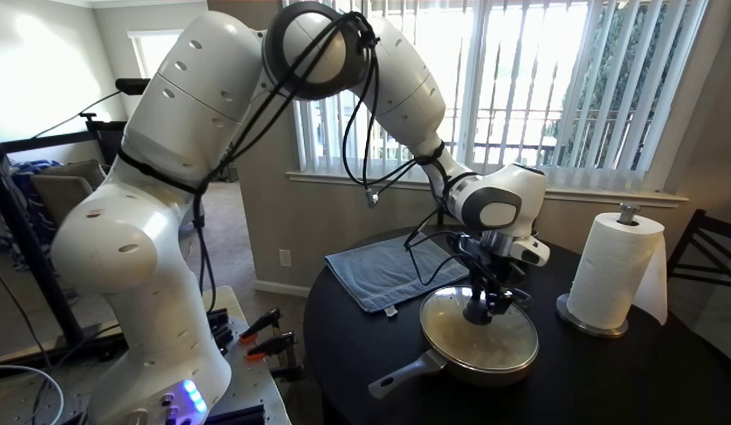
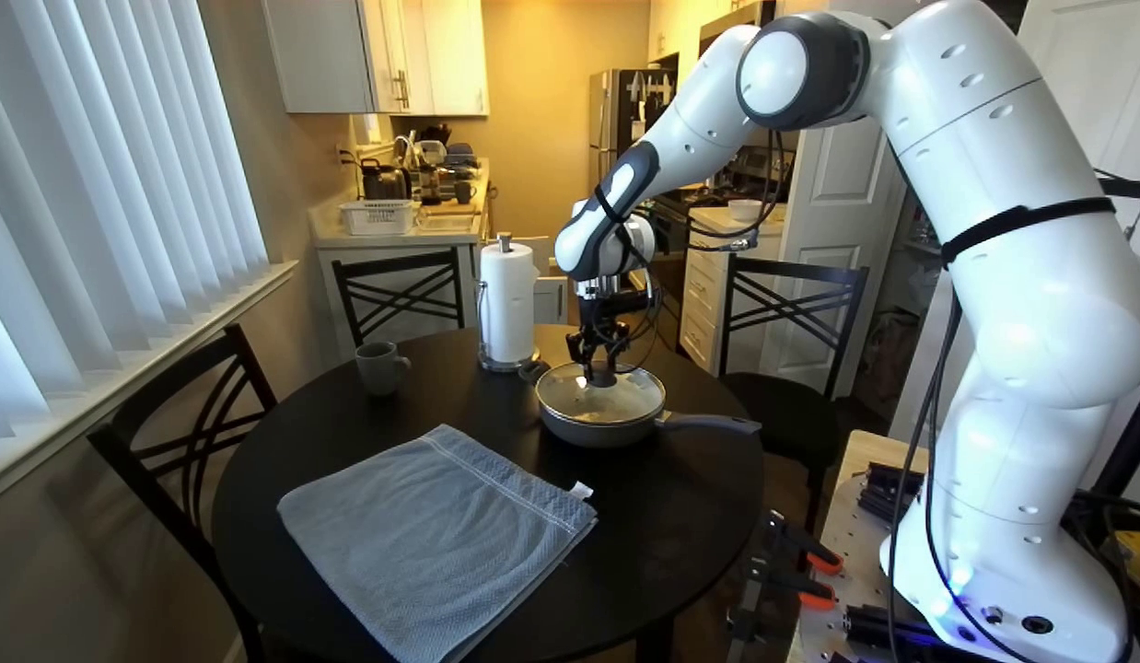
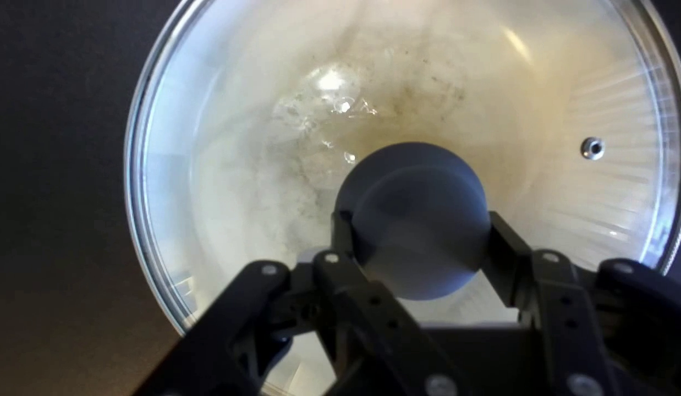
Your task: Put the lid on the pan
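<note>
The round glass lid (image 1: 460, 339) with its metal rim lies over the pan (image 1: 489, 378) in both exterior views; here is the lid (image 2: 570, 396) above the grey pan wall (image 2: 598, 433). The rims look closely lined up. The pan's long grey handle (image 1: 404, 375) sticks out over the table. My gripper (image 3: 415, 220) has one finger against each side of the lid's dark knob (image 3: 417, 236) and looks shut on it. The lid's glass (image 3: 252, 137) fills most of the wrist view, and the pale pan interior shows through it. The gripper points down over the lid (image 2: 599, 354).
A folded blue-grey towel (image 2: 432, 543) lies on the round dark table (image 1: 353, 342) beside the pan. A paper towel roll (image 1: 616, 271) on a stand is on the pan's other side. A grey mug (image 2: 380, 368) stands near the table edge. Dark chairs (image 2: 791, 322) surround the table.
</note>
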{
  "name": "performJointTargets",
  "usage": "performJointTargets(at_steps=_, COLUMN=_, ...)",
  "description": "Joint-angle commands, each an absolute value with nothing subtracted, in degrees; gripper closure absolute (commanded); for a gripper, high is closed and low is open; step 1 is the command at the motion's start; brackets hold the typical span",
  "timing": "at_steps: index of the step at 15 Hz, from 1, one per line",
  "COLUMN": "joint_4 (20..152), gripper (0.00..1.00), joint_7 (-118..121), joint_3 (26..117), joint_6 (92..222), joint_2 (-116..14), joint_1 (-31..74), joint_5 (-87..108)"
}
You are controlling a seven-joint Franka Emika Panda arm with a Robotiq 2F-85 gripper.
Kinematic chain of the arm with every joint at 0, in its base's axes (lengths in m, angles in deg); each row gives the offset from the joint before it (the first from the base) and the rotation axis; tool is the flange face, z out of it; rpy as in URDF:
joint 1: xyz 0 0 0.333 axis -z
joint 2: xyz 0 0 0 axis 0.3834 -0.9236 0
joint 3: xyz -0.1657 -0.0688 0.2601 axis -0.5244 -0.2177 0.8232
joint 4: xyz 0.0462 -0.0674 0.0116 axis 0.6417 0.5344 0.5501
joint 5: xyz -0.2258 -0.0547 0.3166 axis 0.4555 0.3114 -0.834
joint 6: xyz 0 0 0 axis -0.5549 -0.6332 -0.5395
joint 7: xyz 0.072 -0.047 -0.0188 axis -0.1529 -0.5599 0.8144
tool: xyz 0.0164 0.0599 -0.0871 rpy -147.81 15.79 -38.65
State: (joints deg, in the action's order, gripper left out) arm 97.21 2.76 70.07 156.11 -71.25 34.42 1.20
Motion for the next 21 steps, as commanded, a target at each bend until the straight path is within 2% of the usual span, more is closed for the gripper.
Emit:
performJointTargets(at_steps=1, joint_4=99.25, gripper=0.67, joint_7=2.63, joint_3=69.76, joint_6=155.49, joint_2=-69.4, joint_1=34.46, joint_5=0.27)
performJointTargets(at_steps=9, joint_4=99.61, gripper=0.67, joint_7=-2.7, joint_3=67.0, joint_6=155.46, joint_2=-68.83, joint_1=31.43, joint_5=2.85)
performJointTargets(at_steps=10, joint_4=99.49, gripper=0.51, joint_7=-3.25, joint_3=66.74, joint_6=155.32, joint_2=-68.95, joint_1=31.07, joint_5=3.05)
performJointTargets(at_steps=11, joint_4=99.5, gripper=0.17, joint_7=-3.54, joint_3=66.67, joint_6=155.47, joint_2=-68.97, joint_1=30.87, joint_5=3.14)
performJointTargets(at_steps=12, joint_4=99.45, gripper=0.16, joint_7=-3.85, joint_3=66.48, joint_6=155.27, joint_2=-68.95, joint_1=30.57, joint_5=3.34)
performJointTargets(at_steps=15, joint_4=100.1, gripper=0.01, joint_7=-4.07, joint_3=66.35, joint_6=155.59, joint_2=-67.96, joint_1=29.75, joint_5=3.85)
performJointTargets(at_steps=21, joint_4=103.1, gripper=0.0, joint_7=-4.47, joint_3=66.27, joint_6=154.96, joint_2=-63.74, joint_1=27.43, joint_5=6.05)
